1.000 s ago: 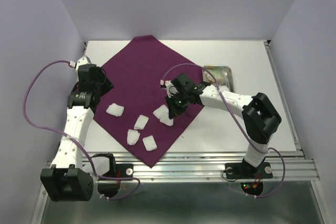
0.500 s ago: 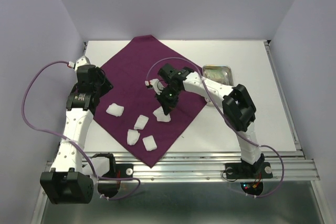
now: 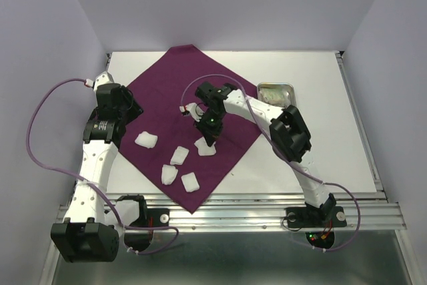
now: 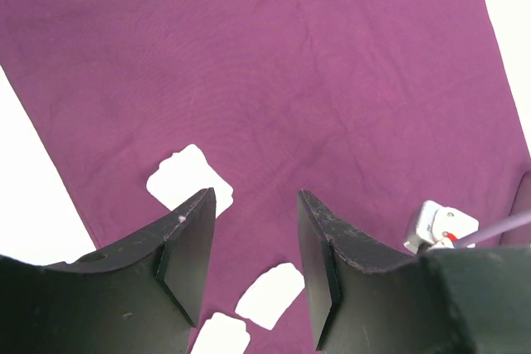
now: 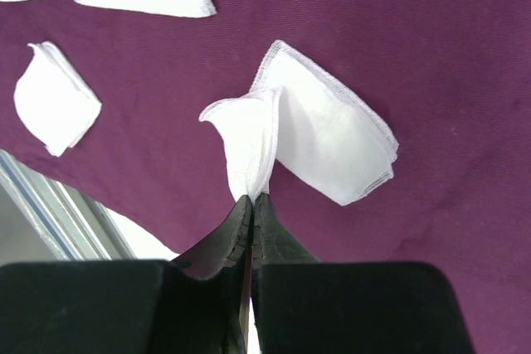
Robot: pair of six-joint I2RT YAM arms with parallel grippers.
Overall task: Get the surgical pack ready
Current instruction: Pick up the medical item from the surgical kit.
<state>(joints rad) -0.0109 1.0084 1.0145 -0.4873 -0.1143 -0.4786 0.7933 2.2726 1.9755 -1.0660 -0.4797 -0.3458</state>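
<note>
The surgical pack, a large maroon cloth (image 3: 180, 98), lies as a diamond on the white table. Several white gauze pads lie on its near part (image 3: 179, 155), and one sits by its left edge (image 3: 147, 140). My right gripper (image 3: 209, 137) hangs over the cloth's right-middle. In the right wrist view it (image 5: 251, 199) is shut on the edge of a gauze pad (image 5: 247, 134), pinched upright beside a flat pad (image 5: 332, 143). My left gripper (image 3: 127, 107) is at the cloth's left corner. In the left wrist view it (image 4: 253, 205) is open and empty above the cloth (image 4: 274, 80).
A small steel tray (image 3: 277, 93) stands just right of the cloth at the back. The table's near edge is a metal rail (image 3: 267, 211). Walls close in on the left, right and back. The right arm's cable connector (image 4: 440, 225) shows near my left gripper's view.
My right gripper moved a little left over the cloth, staying at the gauze pads, and its arm swung in toward the middle. The left arm barely moved.
</note>
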